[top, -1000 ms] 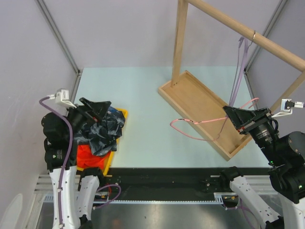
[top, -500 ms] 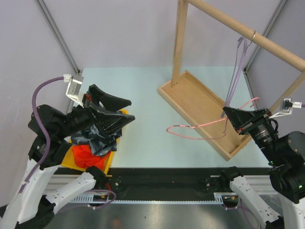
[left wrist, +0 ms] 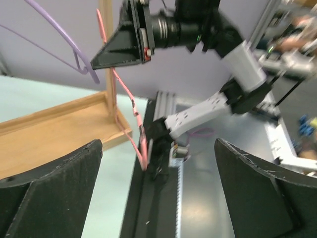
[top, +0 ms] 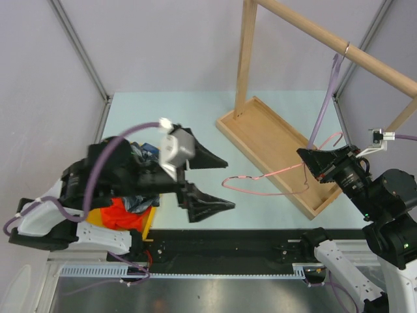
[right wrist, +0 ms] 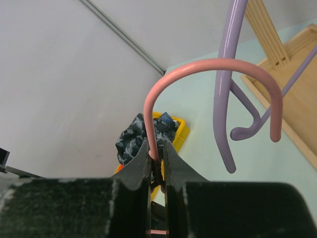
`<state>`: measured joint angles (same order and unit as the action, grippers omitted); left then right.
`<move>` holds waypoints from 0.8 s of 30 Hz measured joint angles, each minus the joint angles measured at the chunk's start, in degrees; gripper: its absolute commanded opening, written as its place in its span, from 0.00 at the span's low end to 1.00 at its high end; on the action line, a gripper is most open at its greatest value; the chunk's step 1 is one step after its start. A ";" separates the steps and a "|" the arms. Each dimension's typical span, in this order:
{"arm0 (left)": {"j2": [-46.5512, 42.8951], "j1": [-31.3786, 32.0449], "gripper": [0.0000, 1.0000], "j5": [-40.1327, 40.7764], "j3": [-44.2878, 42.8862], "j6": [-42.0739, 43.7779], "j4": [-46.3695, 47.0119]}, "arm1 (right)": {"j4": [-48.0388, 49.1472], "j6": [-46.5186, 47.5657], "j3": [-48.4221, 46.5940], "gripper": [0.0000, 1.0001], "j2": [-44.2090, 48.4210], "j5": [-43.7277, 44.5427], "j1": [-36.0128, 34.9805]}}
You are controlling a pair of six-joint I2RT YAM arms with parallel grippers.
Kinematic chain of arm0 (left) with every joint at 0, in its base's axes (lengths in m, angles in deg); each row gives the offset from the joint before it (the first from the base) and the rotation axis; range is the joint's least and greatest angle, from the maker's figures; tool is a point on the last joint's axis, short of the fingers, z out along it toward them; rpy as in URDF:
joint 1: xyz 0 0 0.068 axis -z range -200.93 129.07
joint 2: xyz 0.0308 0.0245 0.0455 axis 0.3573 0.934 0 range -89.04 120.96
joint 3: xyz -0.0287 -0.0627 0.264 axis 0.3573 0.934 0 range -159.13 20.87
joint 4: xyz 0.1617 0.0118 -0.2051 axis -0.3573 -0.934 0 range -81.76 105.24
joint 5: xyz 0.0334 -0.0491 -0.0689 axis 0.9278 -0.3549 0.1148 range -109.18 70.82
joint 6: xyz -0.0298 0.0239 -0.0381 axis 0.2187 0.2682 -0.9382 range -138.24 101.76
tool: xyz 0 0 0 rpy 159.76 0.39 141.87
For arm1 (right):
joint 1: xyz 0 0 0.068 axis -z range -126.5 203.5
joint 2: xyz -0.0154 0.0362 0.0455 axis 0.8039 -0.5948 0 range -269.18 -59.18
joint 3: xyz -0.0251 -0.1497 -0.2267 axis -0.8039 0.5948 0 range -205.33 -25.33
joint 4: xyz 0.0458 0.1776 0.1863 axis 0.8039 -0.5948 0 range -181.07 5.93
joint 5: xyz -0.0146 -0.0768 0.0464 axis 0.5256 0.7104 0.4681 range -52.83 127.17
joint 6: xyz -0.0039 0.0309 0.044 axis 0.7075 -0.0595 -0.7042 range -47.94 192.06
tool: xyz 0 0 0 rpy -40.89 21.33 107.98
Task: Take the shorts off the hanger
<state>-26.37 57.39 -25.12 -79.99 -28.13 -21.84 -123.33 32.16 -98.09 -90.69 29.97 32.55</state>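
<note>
The orange shorts (top: 121, 215) lie in a yellow bin (top: 148, 220) at the near left. The dark mottled shorts (right wrist: 134, 137) lie heaped on top of them, mostly hidden behind my left arm in the top view. My left gripper (top: 208, 181) is open and empty over the table, right of the bin, its jaws wide apart in the left wrist view (left wrist: 158, 198). My right gripper (top: 309, 163) is shut on the neck of a bare pink hanger (top: 260, 180), just below its hook (right wrist: 208, 67), and holds it out over the table.
A purple hanger (top: 326, 98) hangs from the wooden rod (top: 339, 47) of a rack whose tray base (top: 267, 140) stands at the right. It hangs right beside the pink hook in the right wrist view (right wrist: 224, 99). The black rail (top: 260, 248) runs along the near edge.
My left arm has swung right, away from the bin, open and empty, leaving both shorts behind. My right gripper has shifted the pink hanger slightly left.
</note>
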 measured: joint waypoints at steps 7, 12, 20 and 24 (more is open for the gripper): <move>11.02 7.80 0.75 12.44 -4.59 8.94 -7.21 | -1.99 2.23 0.00 0.00 -0.46 -0.87 0.00; 12.96 7.82 0.53 15.85 -4.59 10.86 -10.10 | -3.80 3.82 0.00 0.00 -0.46 -0.87 0.00; 13.49 7.82 0.00 16.41 -5.46 11.32 -11.56 | -5.11 5.25 0.00 0.00 -0.46 -0.83 0.00; 14.19 7.87 0.00 16.44 -5.49 10.75 -12.15 | -5.77 6.08 0.00 0.25 -0.46 -0.15 0.07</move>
<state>-12.18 65.26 -8.68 -85.47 -17.38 -34.00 -129.10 38.23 -98.09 -91.15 29.81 32.62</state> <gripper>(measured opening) 0.029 0.099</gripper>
